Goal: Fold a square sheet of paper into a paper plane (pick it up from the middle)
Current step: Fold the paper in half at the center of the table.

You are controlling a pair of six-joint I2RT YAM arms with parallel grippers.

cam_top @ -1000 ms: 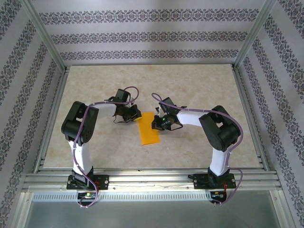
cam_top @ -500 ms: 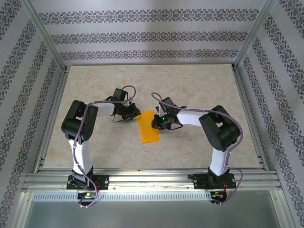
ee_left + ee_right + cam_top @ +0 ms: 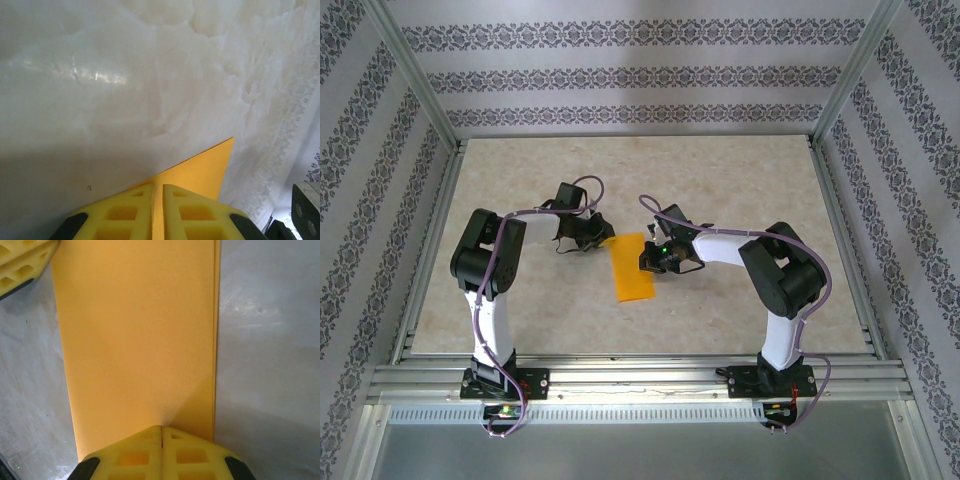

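Note:
The square sheet of paper (image 3: 633,270) is bright orange and lies folded into a long rectangle on the table's middle; it has no paper plane shape. My left gripper (image 3: 606,240) is at its far left corner, where the jaws stand almost together with a strip of the orange paper (image 3: 200,172) between them. My right gripper (image 3: 648,262) is shut. Its tip (image 3: 161,429) rests on the paper (image 3: 135,330) near the right long edge, midway along. In the right wrist view the left fingers (image 3: 20,260) show at the top left corner.
The marble-patterned tabletop (image 3: 740,190) stretches bare around the paper. Aluminium frame rails (image 3: 620,372) run along the near edge, and patterned walls (image 3: 640,80) close off the back and sides.
The left wrist has shifted slightly toward the far side at the paper's corner. The paper and the right arm have stayed put.

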